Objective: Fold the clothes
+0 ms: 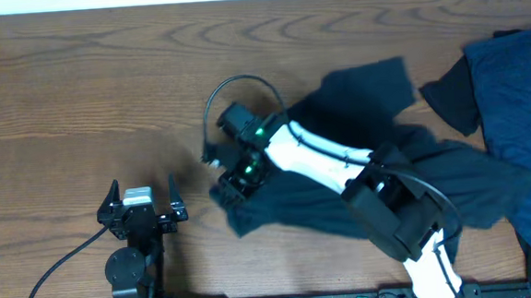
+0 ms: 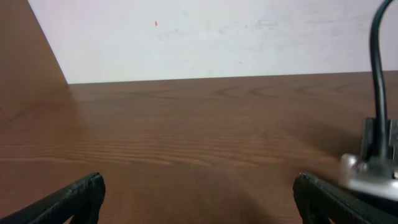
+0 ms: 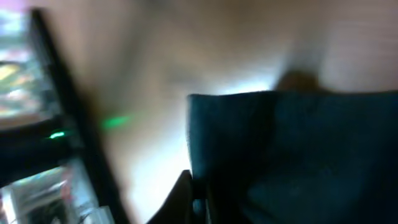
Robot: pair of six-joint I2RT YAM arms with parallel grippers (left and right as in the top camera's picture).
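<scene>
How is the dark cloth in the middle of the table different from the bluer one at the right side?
The T-shirt is almost black; the blue garment is a clearer navy. The T-shirt lies rumpled in the middle, and the right gripper seems to pinch its left edge; the blue garment sits at the right edge of the table, partly out of view, with no gripper on it. Both are soft cloth, not yet folded.
</scene>
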